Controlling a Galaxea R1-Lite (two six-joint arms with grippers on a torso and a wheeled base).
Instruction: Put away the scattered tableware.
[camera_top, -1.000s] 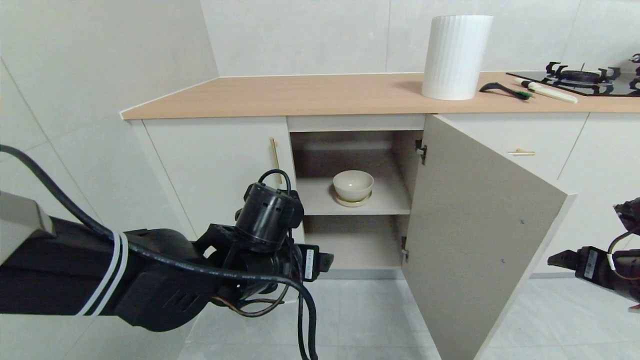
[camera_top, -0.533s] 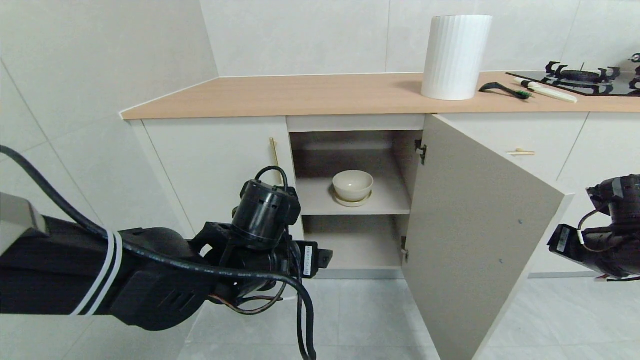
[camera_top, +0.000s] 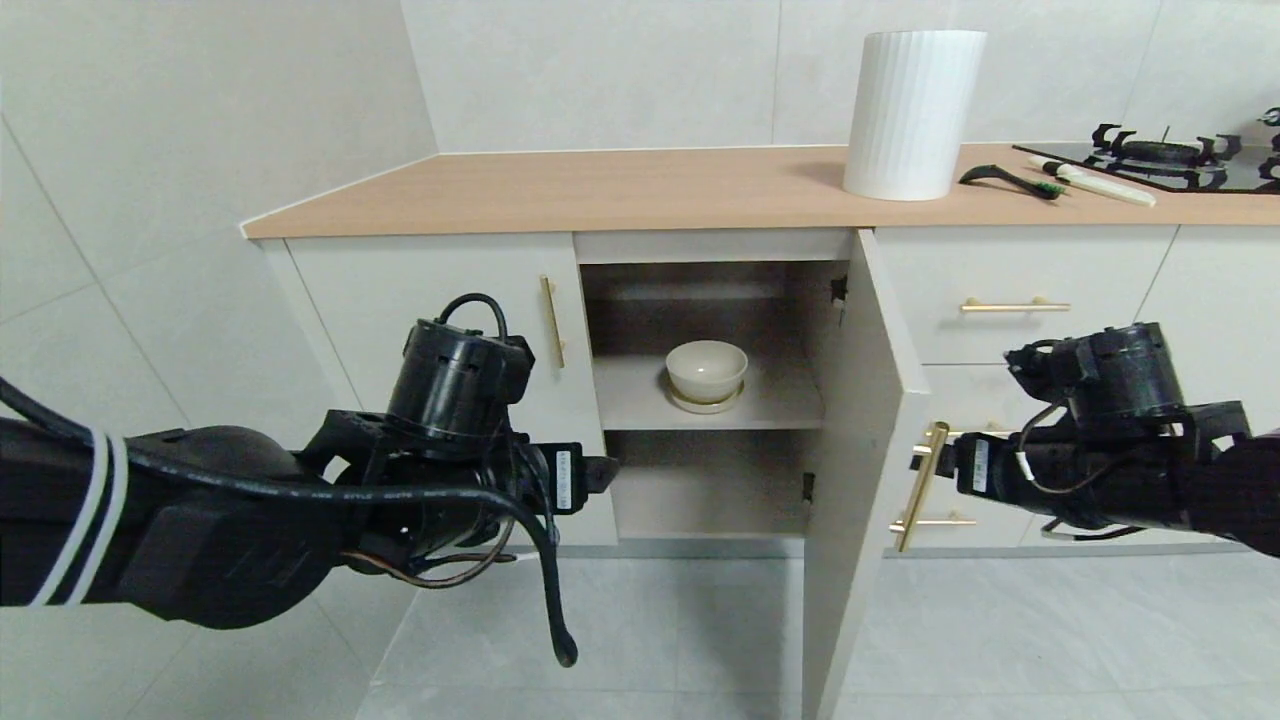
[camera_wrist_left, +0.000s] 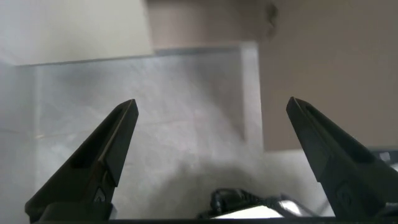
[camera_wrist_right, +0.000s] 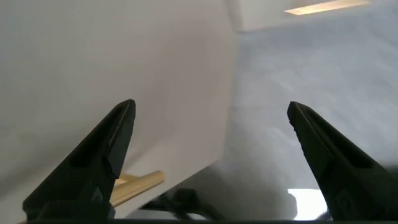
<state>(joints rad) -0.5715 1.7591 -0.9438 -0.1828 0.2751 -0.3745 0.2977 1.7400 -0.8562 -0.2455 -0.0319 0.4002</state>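
left claw (camera_wrist_left: 212, 103) spread wide | grey floor (camera_wrist_left: 155, 118) | beige cabinet door (camera_wrist_left: 329, 68)

The bowl (camera_top: 706, 368) covers most of the plate (camera_top: 706, 405) beneath it, so that just a rim is visible. The cabinet door (camera_top: 860, 450) runs off the head view's lower edge and leaves the cupboard's right inner wall in view. The stove (camera_top: 1170, 155) is cut by the right edge, and the two utensils (camera_top: 1048, 190) beside it are too small to identify. My left gripper (camera_wrist_left: 211, 102): bases cut off, floor (camera_wrist_left: 186, 143) blurred. My right gripper (camera_wrist_right: 211, 104): the gold handle (camera_wrist_right: 138, 183) passes behind one finger, and contact cannot be judged.
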